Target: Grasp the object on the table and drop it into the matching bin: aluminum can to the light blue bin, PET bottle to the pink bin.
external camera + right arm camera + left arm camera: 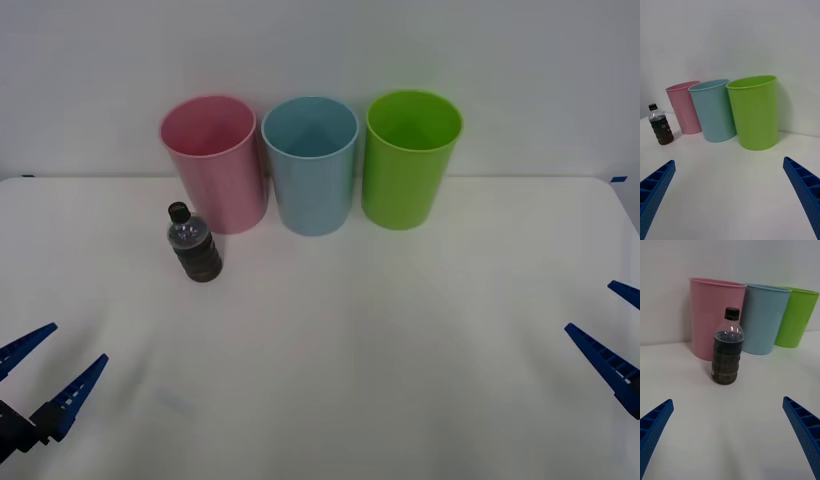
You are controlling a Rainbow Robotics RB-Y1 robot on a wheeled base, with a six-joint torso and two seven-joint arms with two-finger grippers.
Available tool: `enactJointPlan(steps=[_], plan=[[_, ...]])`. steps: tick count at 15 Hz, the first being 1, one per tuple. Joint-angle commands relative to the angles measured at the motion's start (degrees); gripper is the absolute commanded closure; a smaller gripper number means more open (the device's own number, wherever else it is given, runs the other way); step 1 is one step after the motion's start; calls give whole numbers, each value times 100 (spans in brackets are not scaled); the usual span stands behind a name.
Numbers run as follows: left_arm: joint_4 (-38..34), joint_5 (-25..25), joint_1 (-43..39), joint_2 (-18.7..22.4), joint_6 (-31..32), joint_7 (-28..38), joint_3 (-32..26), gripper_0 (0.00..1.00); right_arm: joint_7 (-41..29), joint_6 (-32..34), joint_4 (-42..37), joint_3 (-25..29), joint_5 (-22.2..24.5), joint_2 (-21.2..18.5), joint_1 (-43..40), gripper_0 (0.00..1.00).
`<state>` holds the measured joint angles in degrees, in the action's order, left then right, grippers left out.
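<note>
A small PET bottle (195, 246) (727, 350) (660, 125) of dark liquid with a black cap stands upright on the white table (380, 330), just in front of the pink bin (214, 160) (715, 317) (685, 107). The light blue bin (312, 163) (765, 317) (714, 109) stands to the pink one's right. My left gripper (42, 372) (728, 435) is moving, open, at the near left, well short of the bottle. At the near right edge my right gripper (612, 330) (730, 195) is open too, holding nothing.
A lime green bin (408, 157) (754, 111) (796, 317) closes the row on the right. All three bins line the table's far edge against a white wall. Bare tabletop lies between the grippers and the bins.
</note>
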<state>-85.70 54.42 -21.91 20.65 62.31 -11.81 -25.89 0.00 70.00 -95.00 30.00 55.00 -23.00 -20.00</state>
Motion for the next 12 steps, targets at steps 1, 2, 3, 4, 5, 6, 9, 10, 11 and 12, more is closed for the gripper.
enactJointPlan(steps=[1,2,3,4,5,6,9,10,11,12], plan=[[0,-28,125,0,-316,-24,233,0,0,0,0,0,0,0,0,0],[0,-28,195,-8,-430,-24,356,0,0,0,0,0,0,0,0,0],[0,-20,283,-8,-571,-41,497,0,0,0,0,0,0,0,0,0],[0,-20,354,0,-694,-59,611,0,0,0,0,0,0,0,0,0],[18,-20,442,-8,-808,-68,717,0,0,0,0,0,0,0,0,0],[27,-11,512,0,-905,-76,787,0,0,0,0,0,0,0,0,0],[238,95,837,-8,-1177,-94,945,0,0,0,0,0,0,0,0,0],[440,95,1013,-8,-1177,-120,971,0,0,0,0,0,0,0,0,0],[633,200,1197,0,-1177,-155,980,0,0,0,0,0,0,0,0,0],[774,306,1364,-8,-1177,-164,954,0,0,0,0,0,0,0,0,0]])
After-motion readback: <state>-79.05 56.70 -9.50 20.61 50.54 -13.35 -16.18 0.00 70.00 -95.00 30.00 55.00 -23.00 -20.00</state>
